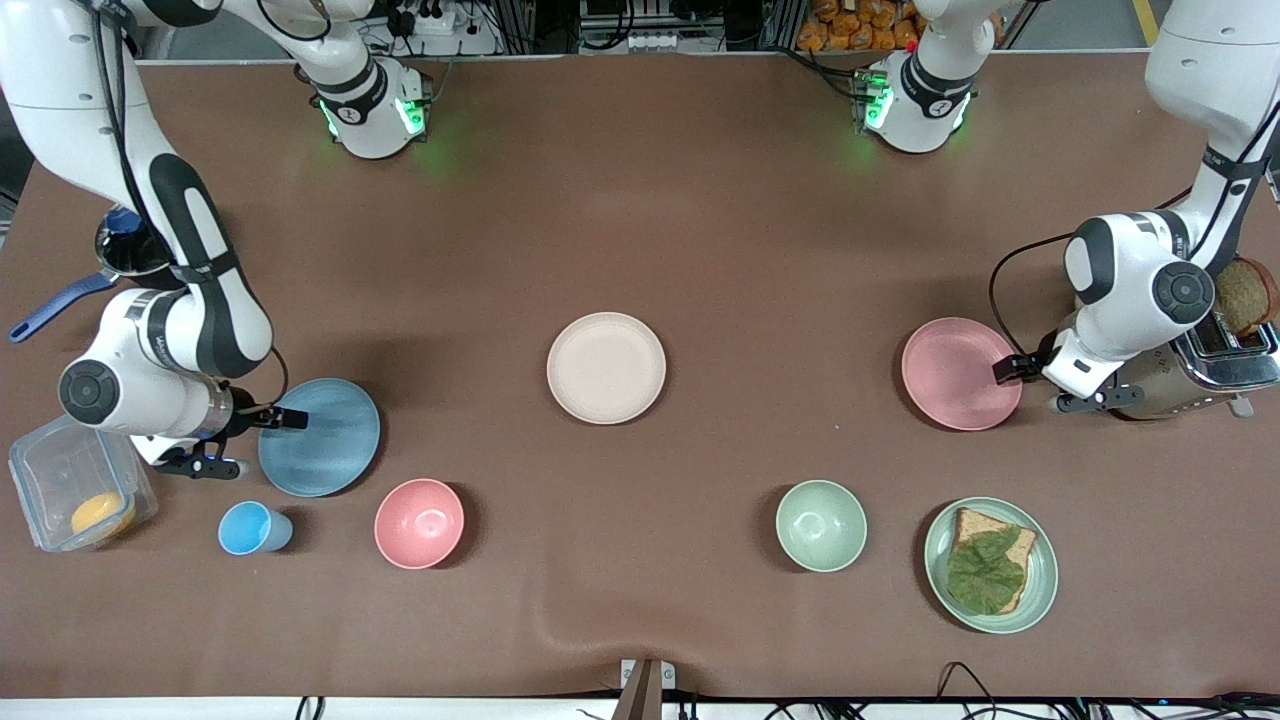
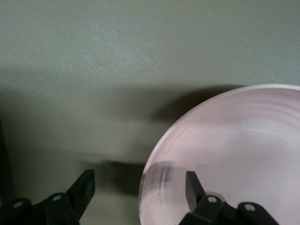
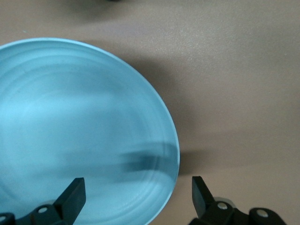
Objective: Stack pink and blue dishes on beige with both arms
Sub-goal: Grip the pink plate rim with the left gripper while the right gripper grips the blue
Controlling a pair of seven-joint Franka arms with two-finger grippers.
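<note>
left gripper (image 2: pixel 138 187) spread, being straddled over flat round matte pink plate (image 1: pixel 961 373) rim | right gripper (image 3: pixel 136 192) spread, at flat round matte blue plate (image 1: pixel 320 437) rim | plates being judged stiff, light, slippery (edge pinch best) | cream-beige round plate (image 1: pixel 606 367) bare

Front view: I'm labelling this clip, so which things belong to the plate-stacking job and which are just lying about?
Part of the job:
- pink plate, its rim between the open left gripper fingers
- blue plate, its rim between the open right gripper fingers
- beige plate, mid-table

Lying about:
- pink bowl
- green bowl
- blue cup
- green plate with toast
- toaster
- plastic container
</note>
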